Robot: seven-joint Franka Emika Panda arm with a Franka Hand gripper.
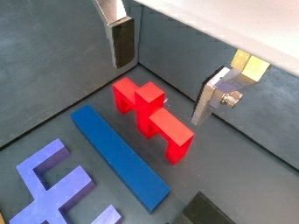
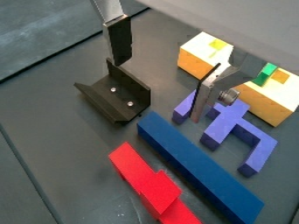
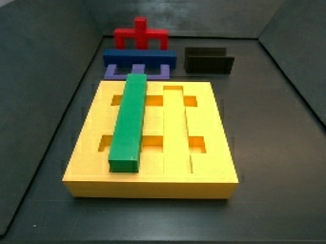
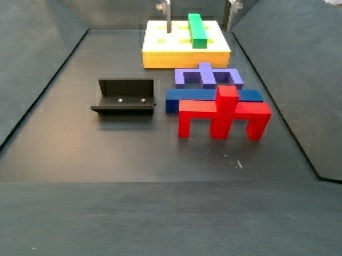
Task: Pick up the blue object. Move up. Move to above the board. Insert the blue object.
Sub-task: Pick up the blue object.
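Observation:
The blue object (image 1: 117, 154) is a dark navy bar lying flat on the grey floor, between the red cross-topped piece (image 1: 152, 115) and a lighter blue notched piece (image 1: 52, 182); it shows too as the blue object (image 2: 198, 171) and the blue object (image 4: 187, 98). My gripper (image 1: 162, 87) hangs open well above the floor, over the red piece and apart from the bar, with nothing between its fingers (image 2: 119, 39). The board (image 3: 152, 186) is a yellow slab with grooves, and a green bar (image 3: 130, 119) sits in one of them.
The black fixture (image 2: 114, 96) stands on the floor beside the pieces and also shows as the fixture (image 4: 123, 97). Dark walls close in the floor on both sides. The lighter blue piece (image 4: 207, 75) lies between the board (image 4: 167, 55) and the navy bar.

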